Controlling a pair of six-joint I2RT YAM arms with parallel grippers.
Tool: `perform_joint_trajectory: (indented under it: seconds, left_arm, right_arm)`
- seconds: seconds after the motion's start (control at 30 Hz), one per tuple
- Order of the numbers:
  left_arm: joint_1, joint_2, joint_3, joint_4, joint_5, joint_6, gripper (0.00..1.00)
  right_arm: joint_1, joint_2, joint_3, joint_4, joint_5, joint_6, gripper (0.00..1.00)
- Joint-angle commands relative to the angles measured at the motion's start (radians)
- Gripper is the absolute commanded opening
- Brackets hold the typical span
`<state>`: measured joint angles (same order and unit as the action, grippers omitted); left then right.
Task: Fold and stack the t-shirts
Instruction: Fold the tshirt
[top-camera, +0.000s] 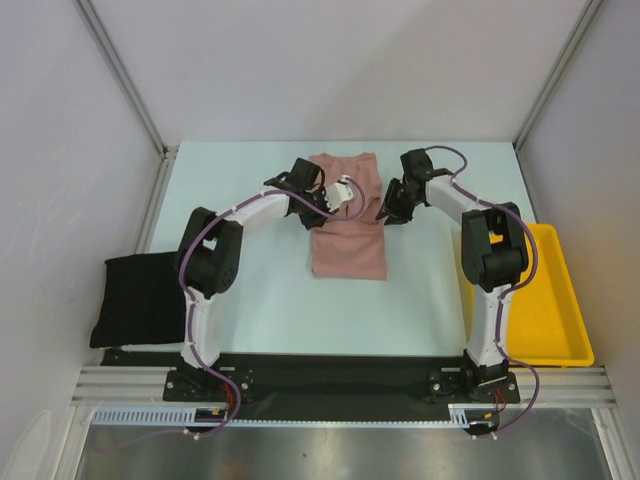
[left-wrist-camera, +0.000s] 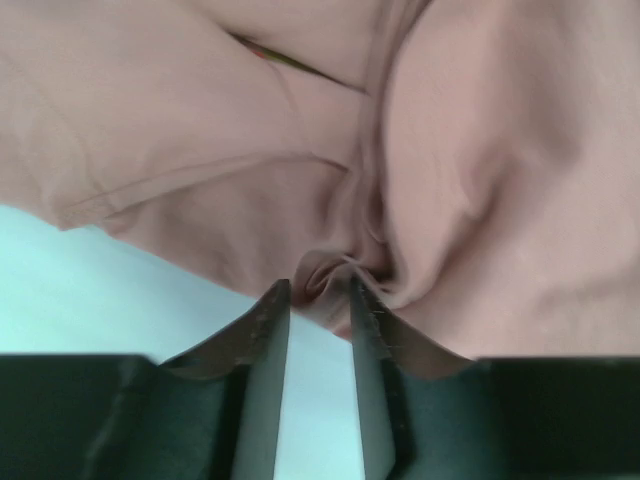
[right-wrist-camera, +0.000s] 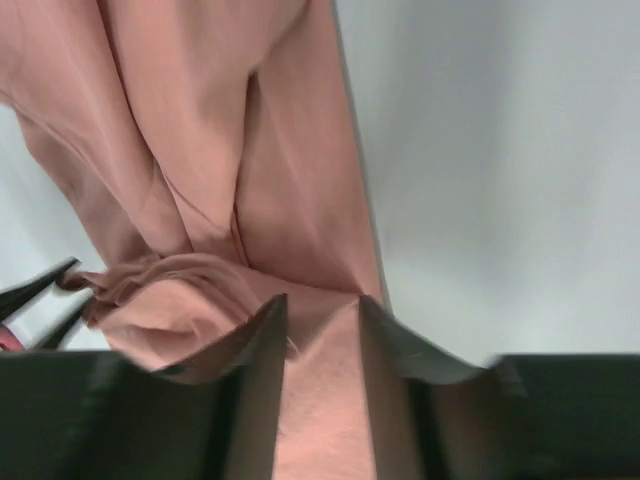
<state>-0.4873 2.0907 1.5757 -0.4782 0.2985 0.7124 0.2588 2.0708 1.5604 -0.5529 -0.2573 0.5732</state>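
The dusty pink t-shirt (top-camera: 348, 248) lies in the middle of the table, its far part bunched and raised between the arms. My left gripper (top-camera: 334, 200) is at its left edge, and in the left wrist view (left-wrist-camera: 320, 290) its tips are parted at a gathered fold of the pink cloth (left-wrist-camera: 480, 150). My right gripper (top-camera: 388, 210) is at the shirt's right edge. In the right wrist view (right-wrist-camera: 322, 300) it is partly open at the pink cloth (right-wrist-camera: 200, 120), which fills the gap between its fingers. The black t-shirt (top-camera: 140, 298) lies folded at the near left.
A yellow plastic tray (top-camera: 560, 310) stands at the right edge of the table. White walls and metal frame posts bound the table at the back and sides. The light table surface (top-camera: 280, 310) lies in front of the pink shirt.
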Motion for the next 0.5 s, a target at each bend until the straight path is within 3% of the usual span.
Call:
perform_joint_trajectory:
  seconds: [0.0, 0.1, 0.2, 0.3, 0.37, 0.4, 0.47]
  left_arm:
    - [0.007, 0.029, 0.114, 0.05, -0.047, -0.1, 0.39]
    - [0.013, 0.04, 0.184, 0.03, -0.125, -0.172, 0.56]
    - [0.044, 0.009, 0.219, 0.006, -0.136, -0.267, 0.62]
    - [0.05, -0.069, 0.167, -0.059, -0.108, -0.286, 0.61]
    - [0.039, -0.174, 0.072, -0.083, 0.052, -0.248, 0.6]
    - [0.015, -0.21, -0.031, -0.089, 0.089, -0.191, 0.59]
    - [-0.019, -0.262, -0.097, -0.143, 0.16, -0.159, 0.56]
  right_arm:
    - [-0.024, 0.014, 0.099, -0.024, 0.078, -0.027, 0.43]
    - [-0.023, -0.029, 0.127, -0.061, 0.145, -0.056, 0.5]
    - [0.008, -0.135, 0.057, -0.056, 0.222, -0.09, 0.51]
    - [0.063, -0.259, -0.111, 0.004, 0.225, -0.098, 0.5]
    - [0.085, -0.303, -0.207, 0.062, 0.164, -0.076, 0.49]
    - [0.091, -0.343, -0.286, 0.079, 0.139, -0.043, 0.48]
    - [0.121, -0.371, -0.344, 0.094, 0.121, -0.009, 0.45]
